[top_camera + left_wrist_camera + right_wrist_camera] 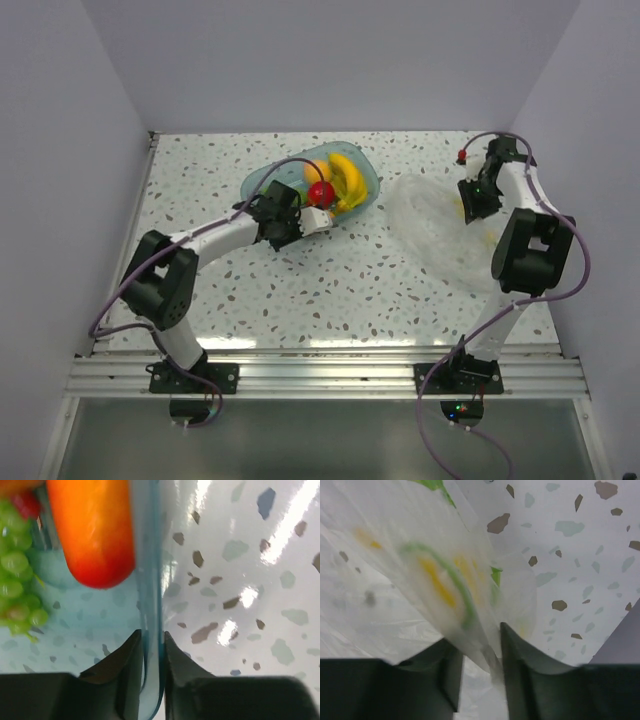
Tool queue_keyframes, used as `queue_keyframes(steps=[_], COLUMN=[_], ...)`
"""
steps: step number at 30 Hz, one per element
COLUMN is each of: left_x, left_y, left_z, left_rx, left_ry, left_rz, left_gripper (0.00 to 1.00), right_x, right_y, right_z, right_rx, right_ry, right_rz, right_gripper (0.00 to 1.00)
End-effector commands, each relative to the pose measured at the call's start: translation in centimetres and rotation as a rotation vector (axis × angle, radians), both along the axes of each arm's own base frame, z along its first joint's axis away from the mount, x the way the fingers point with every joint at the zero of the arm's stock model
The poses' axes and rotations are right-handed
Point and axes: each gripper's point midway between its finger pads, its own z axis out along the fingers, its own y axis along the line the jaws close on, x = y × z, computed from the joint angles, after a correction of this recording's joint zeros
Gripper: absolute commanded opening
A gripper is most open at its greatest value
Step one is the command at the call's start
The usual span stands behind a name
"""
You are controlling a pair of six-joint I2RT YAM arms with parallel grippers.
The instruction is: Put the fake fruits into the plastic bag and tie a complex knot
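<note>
The teal translucent tray (262,176) holds the yellow banana bunch (348,178), the red apple (320,193) and the orange (316,171). My left gripper (322,220) is at the tray's near edge. In the left wrist view it (151,640) is shut on the tray's rim (150,580), with the orange-red piece (92,530) and the green grapes (15,575) inside. The clear plastic bag (430,225) lies crumpled at the right. My right gripper (470,205) sits at its right edge. Its jaws (481,645) stand a little apart around a fold of bag (395,580).
The speckled table (300,280) is walled at the left, back and right. The bag carries blurred yellow and green print. The aluminium rail with both arm bases runs along the near edge (330,372).
</note>
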Motion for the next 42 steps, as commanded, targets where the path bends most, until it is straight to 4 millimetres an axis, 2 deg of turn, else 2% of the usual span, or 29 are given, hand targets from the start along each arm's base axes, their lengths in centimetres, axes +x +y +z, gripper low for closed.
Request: queue_keyframes(steps=[1, 2, 3, 4, 5, 6, 7, 9, 10, 11, 13, 14, 15, 17, 18, 22, 24, 25, 27, 28, 29, 30, 31, 32, 33, 34, 35, 36, 42], left_x=[-2.0, -2.5, -2.9, -3.7, -4.1, -4.5, -5.4, -6.5, -7.8, -8.3, -9.3, -9.5, -9.6, -9.1, -8.5, -5.8, -4.7, -3.7, -2.0, -1.5, -0.7, 0.4, 1.0, 1.9, 3.1, 3.7, 4.3, 5.1, 7.3], left_y=[2.7, 3.3, 3.7, 4.9, 5.5, 5.7, 6.8, 7.2, 7.7, 7.8, 8.2, 8.3, 8.1, 7.8, 7.3, 5.9, 5.0, 4.4, 3.3, 2.9, 2.5, 2.0, 1.7, 1.4, 1.3, 1.1, 0.8, 0.4, -0.1], left_z=[1.5, 1.5, 2.0, 1.4, 1.5, 2.2, 1.8, 2.7, 2.2, 2.4, 3.0, 3.7, 4.4, 6.6, 8.3, 13.5, 14.3, 15.5, 16.0, 16.0, 15.1, 15.7, 15.2, 13.7, 14.0, 13.5, 11.9, 12.0, 7.6], left_rx=[-0.019, -0.033, -0.044, -0.037, -0.049, -0.078, -0.078, -0.096, -0.077, -0.075, -0.067, -0.074, -0.094, -0.147, -0.194, -0.353, -0.406, -0.459, -0.515, -0.544, -0.544, -0.566, -0.571, -0.552, -0.557, -0.552, -0.532, -0.538, -0.480], left_ry=[0.000, 0.019, 0.017, 0.051, 0.070, 0.077, 0.111, 0.104, 0.125, 0.125, 0.112, 0.096, 0.090, 0.037, 0.010, -0.087, -0.082, -0.104, -0.123, -0.115, -0.095, -0.111, -0.097, -0.066, -0.083, -0.074, -0.044, -0.056, -0.006], left_rz=[0.106, 0.147, 0.167, 0.205, 0.247, 0.261, 0.290, 0.285, 0.260, 0.240, 0.203, 0.190, 0.178, 0.186, 0.180, 0.266, 0.298, 0.323, 0.332, 0.352, 0.371, 0.373, 0.388, 0.405, 0.420, 0.425, 0.432, 0.425, 0.429], left_gripper=[0.18, 0.15, 0.06, 0.02, 0.00, 0.00, 0.00, 0.00, 0.03, 0.07, 0.31, 0.53, 0.63, 0.79, 0.82, 0.84, 0.84, 0.83, 0.82, 0.81, 0.80, 0.79, 0.79, 0.77, 0.76, 0.75, 0.74, 0.73, 0.71], right_x=[1.3, 1.2, 1.0, 0.7, 0.5, 0.2, -0.3, -1.1, -1.6, -2.1, -3.1, -3.3, -3.8, -4.2, -4.5, -4.9, -4.6, -4.8, -4.8, -5.0, -5.1, -5.0, -5.1, -5.1, -5.1, -5.1, -5.2, -5.2, -5.4], right_y=[1.9, 2.7, 3.2, 4.1, 5.0, 5.6, 6.5, 8.3, 9.3, 10.0, 11.8, 12.3, 13.0, 13.8, 14.1, 14.6, 14.5, 14.5, 14.1, 14.3, 14.2, 14.5, 14.6, 14.7, 14.9, 14.9, 15.0, 15.1, 15.1], right_z=[1.9, 2.0, 2.2, 2.3, 2.5, 2.9, 3.0, 3.8, 3.7, 3.8, 4.0, 4.0, 3.8, 4.3, 3.9, 3.8, 4.1, 3.8, 3.9, 3.7, 3.6, 3.7, 3.5, 3.5, 3.5, 3.4, 3.3, 3.3, 3.1], right_rx=[0.072, 0.102, 0.115, 0.134, 0.169, 0.187, 0.216, 0.289, 0.319, 0.343, 0.395, 0.407, 0.432, 0.467, 0.482, 0.499, 0.499, 0.496, 0.484, 0.488, 0.487, 0.501, 0.509, 0.515, 0.527, 0.531, 0.531, 0.535, 0.537], right_ry=[-0.061, -0.065, -0.066, -0.055, -0.054, -0.058, -0.045, -0.045, -0.031, -0.024, -0.015, -0.018, -0.010, -0.019, -0.012, -0.034, -0.068, -0.066, -0.080, -0.075, -0.073, -0.079, -0.071, -0.070, -0.064, -0.059, -0.055, -0.050, -0.029], right_rz=[0.015, 0.024, 0.031, 0.040, 0.052, 0.058, 0.058, 0.074, 0.069, 0.068, 0.060, 0.055, 0.055, 0.026, -0.007, -0.078, -0.103, -0.117, -0.153, -0.162, -0.165, -0.160, -0.163, -0.161, -0.159, -0.160, -0.156, -0.155, -0.141], right_gripper=[0.27, 0.21, 0.15, 0.13, 0.04, 0.00, 0.00, 0.00, 0.00, 0.00, 0.00, 0.00, 0.00, 0.00, 0.00, 0.00, 0.00, 0.00, 0.00, 0.00, 0.00, 0.00, 0.00, 0.00, 0.00, 0.00, 0.00, 0.00, 0.00])
